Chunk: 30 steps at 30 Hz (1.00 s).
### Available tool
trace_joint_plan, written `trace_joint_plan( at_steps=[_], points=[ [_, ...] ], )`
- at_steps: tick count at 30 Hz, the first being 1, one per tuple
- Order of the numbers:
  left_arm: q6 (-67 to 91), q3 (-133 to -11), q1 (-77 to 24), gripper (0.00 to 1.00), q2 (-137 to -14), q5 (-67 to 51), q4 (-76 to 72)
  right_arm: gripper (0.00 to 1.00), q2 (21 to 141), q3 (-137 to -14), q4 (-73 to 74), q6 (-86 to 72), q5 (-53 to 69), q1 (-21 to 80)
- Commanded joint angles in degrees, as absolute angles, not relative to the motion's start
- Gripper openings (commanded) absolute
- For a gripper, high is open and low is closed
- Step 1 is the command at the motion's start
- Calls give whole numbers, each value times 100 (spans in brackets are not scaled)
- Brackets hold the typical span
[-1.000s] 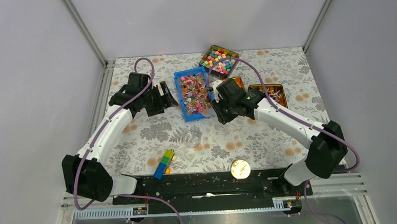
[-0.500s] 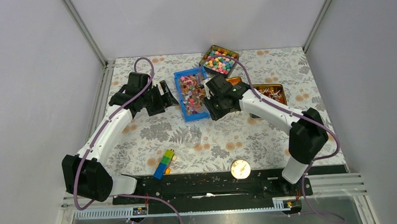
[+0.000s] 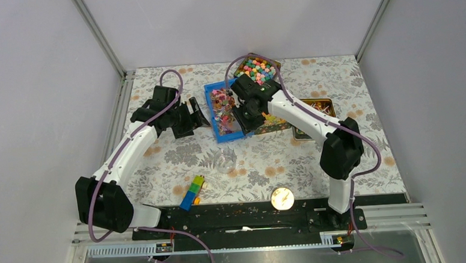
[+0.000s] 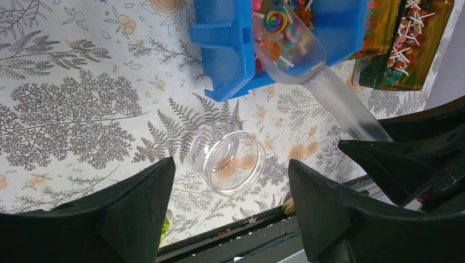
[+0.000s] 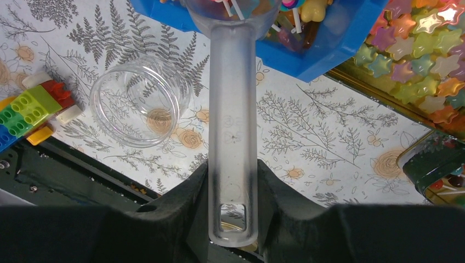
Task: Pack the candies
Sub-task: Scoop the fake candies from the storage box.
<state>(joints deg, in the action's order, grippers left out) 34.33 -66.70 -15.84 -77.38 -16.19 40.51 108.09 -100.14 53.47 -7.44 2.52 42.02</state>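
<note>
Swinging left since a second ago, the right arm now carries the right gripper (image 5: 233, 183) to the blue bin (image 4: 219, 49), fingers clamped tight on the handle of the clear scoop (image 5: 232, 109). Its bowl sits down in the bin among the candies (image 4: 277, 19), a few inside it. Just left of the bin the left gripper (image 3: 198, 116) hovers, jaws wide apart, empty. Nearer the bases stands a clear jar (image 5: 140, 107).
</note>
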Motion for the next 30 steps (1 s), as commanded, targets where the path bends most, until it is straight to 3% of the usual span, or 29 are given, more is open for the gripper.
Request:
trace_joint_plan(
  at_steps=[1, 11, 23, 28, 30],
  points=[
    [3366, -6755, -1564, 77, -7799, -1624, 3968, 0, 11169, -10461, 5770, -827, 308, 4268],
    [3283, -6772, -1562, 77, -7846, -1673, 4051, 0, 12048, -11231, 5752, -765, 83, 4283],
    [3209, -6852, -1564, 77, -7972, -1743, 4083, 0, 11203, -9676, 3917, -883, 27, 4344],
    [3208, -6831, -1564, 77, -7963, -1753, 4078, 0, 11306, -9744, 3963, -902, 181, 4339],
    [3208, -6807, -1559, 77, -7950, -1757, 4078, 11, 11317, -9810, 4025, -940, 100, 4340]
  ],
)
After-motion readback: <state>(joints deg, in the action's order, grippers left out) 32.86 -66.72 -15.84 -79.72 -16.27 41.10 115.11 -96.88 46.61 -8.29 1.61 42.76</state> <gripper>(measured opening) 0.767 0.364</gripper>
